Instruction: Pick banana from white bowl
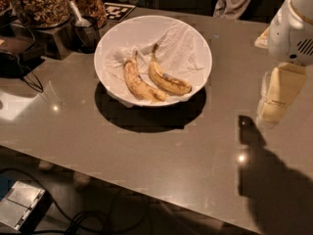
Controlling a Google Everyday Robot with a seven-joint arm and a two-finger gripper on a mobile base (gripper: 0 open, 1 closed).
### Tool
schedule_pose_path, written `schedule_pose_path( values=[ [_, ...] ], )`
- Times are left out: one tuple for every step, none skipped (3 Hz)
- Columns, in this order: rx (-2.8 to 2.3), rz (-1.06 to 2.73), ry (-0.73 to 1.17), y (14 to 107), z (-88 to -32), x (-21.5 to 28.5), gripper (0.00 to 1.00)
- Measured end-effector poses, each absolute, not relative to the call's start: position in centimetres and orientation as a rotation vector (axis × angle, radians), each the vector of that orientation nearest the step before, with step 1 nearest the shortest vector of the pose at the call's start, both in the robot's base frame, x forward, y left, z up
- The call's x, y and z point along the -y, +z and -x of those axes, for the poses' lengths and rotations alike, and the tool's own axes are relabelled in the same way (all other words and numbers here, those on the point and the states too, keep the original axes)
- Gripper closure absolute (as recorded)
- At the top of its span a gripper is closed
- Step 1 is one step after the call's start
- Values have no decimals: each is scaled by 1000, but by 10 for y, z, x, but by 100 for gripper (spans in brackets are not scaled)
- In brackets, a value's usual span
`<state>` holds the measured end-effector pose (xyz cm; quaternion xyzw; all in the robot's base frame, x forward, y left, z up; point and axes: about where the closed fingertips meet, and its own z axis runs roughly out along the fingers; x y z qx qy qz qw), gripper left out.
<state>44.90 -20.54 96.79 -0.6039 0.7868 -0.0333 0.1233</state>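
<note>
The grey-brown worktop fills most of the view, its left and right ends cut off by the edges and its near edge running slantwise across the bottom. A broad dark shadow spreads over its lower right corner. The white bowl stands on the far middle of the worktop, wide and round, lined with crumpled white paper that hides much of its inner wall. At the right edge the robot's arm comes in from above and only a rounded white housing with vent slits shows, the rest being out of the picture. Below it hangs the cream-coloured tool, pointing down over the worktop to the right of the bowl and well apart from it. It is fully open, and it is well clear of the worktop. At the far left stands a large clear jar of brown nuts or cereal, its top cut off, with a black-and-white marker tag lying near the bowl's far rim. The banana lies inside the bowl on the paper, right of centre – deep yellow, curved, its stem pointing away from the camera. Just beside it on the left lies a paler banana, the two nearly meeting at their near ends. Below the worktop, at lower left, a grey box sits among dark cables, partly cut off.
</note>
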Motion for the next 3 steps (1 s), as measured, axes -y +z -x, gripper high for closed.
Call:
schedule_pose_path(
  values=[
    [-2303,1851,-64,951,-459,196,0],
    [-2304,1855,-61,950,-459,195,0],
    [-2340,1841,25,943,-520,148,0]
  ],
)
